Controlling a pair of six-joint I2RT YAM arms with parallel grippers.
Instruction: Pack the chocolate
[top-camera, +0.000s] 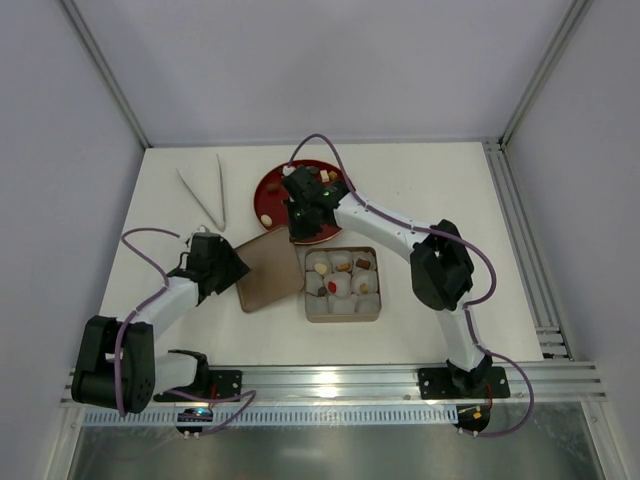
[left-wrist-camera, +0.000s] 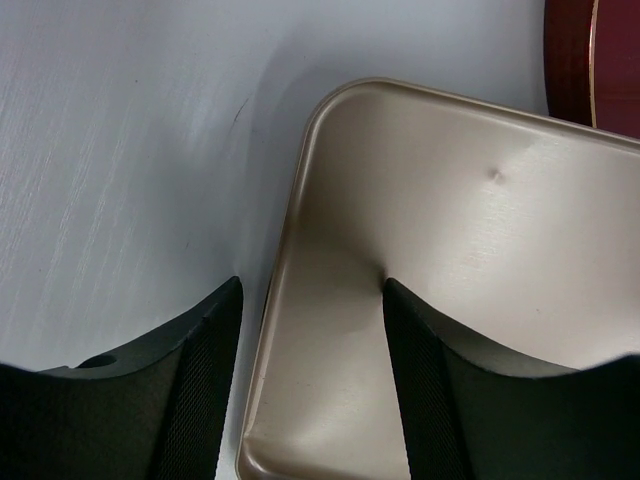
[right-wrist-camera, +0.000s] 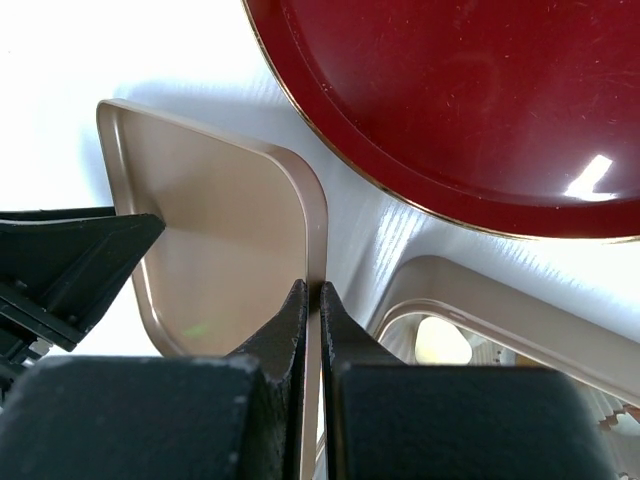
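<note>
- Right gripper (right-wrist-camera: 312, 292): fingers pressed almost together, pinching the right rim of the lid (right-wrist-camera: 220, 230) between them.
- Left gripper (left-wrist-camera: 310, 285): jaws apart, straddling the lid's left rim, 1 finger over the table (top-camera: 420, 190) and 1 over the lid's inner face. Whether either pad touches the metal cannot be told.
- Lid: flat gold-brown tray shape with rounded corners, lying between the 2 grippers, just left of the tin (top-camera: 341, 319) and just below the red plate (top-camera: 272, 200).
- Chocolate (top-camera: 343, 265): several pieces sit in white paper cups (top-camera: 345, 304) inside the open tin, in the 2 rows farther from the arm bases. More pieces lie on the red plate, 1 cream piece near its left edge.
- Red plate: round with a gold rim, behind the tin and partly under the right wrist.
- White tongs (top-camera: 200, 196): on the table left of the plate, near end close to the left gripper.
</note>
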